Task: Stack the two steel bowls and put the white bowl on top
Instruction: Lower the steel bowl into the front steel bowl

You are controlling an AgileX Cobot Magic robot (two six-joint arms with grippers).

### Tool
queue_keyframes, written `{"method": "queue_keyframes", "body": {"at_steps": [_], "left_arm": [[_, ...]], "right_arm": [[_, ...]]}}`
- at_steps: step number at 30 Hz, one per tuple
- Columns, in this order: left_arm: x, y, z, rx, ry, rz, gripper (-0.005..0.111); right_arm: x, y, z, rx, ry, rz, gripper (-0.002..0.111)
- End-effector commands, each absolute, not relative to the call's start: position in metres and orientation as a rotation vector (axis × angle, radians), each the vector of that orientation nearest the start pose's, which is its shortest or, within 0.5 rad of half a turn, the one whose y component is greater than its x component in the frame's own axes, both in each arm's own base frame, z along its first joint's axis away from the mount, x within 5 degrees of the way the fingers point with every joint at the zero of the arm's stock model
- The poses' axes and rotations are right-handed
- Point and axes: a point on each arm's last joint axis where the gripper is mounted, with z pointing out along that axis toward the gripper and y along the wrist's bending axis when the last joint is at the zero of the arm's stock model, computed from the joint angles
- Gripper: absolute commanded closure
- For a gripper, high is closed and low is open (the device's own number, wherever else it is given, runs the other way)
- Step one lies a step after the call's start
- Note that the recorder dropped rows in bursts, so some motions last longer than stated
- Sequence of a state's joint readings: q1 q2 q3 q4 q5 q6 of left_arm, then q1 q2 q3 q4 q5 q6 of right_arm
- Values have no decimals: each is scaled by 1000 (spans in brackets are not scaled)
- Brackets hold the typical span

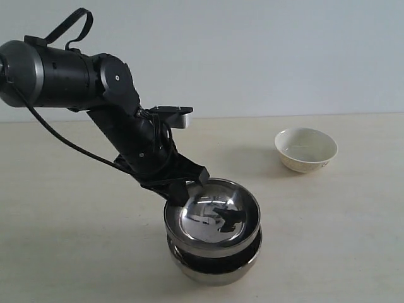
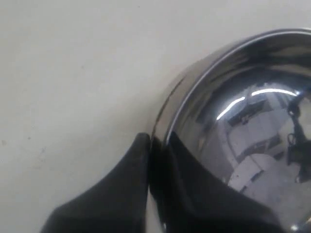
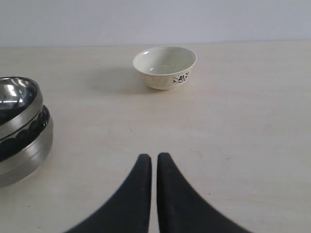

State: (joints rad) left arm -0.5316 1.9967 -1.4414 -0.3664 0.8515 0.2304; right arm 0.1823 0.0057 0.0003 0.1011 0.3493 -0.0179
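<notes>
Bright, even light; soft shadow left of the white bowl (image 1: 307,149); glare streaks the blurred upper steel bowl (image 2: 243,136).

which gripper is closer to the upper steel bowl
Left. The left gripper straddles the rim of the upper steel bowl, one finger inside and one outside. The right gripper is shut, empty and apart from it, with table between.

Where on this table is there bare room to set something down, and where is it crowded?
Bare tabletop stretches between the stacked steel bowls and the white bowl. Left of the stack in the exterior view is bare too, though the arm hangs over it. Crowded: the stack's left rim, where the left gripper clamps the upper bowl.
</notes>
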Motion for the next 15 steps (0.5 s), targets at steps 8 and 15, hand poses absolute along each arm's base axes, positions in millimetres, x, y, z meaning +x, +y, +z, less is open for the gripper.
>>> {"method": "queue_keyframes", "body": {"at_steps": [8, 15], "left_arm": [[343, -233, 173, 792, 2821, -502, 103], [342, -233, 172, 813, 2826, -505, 66]], "right_arm": [[52, 12, 182, -123, 1824, 203, 108], [52, 12, 182, -123, 1824, 203, 108]]}}
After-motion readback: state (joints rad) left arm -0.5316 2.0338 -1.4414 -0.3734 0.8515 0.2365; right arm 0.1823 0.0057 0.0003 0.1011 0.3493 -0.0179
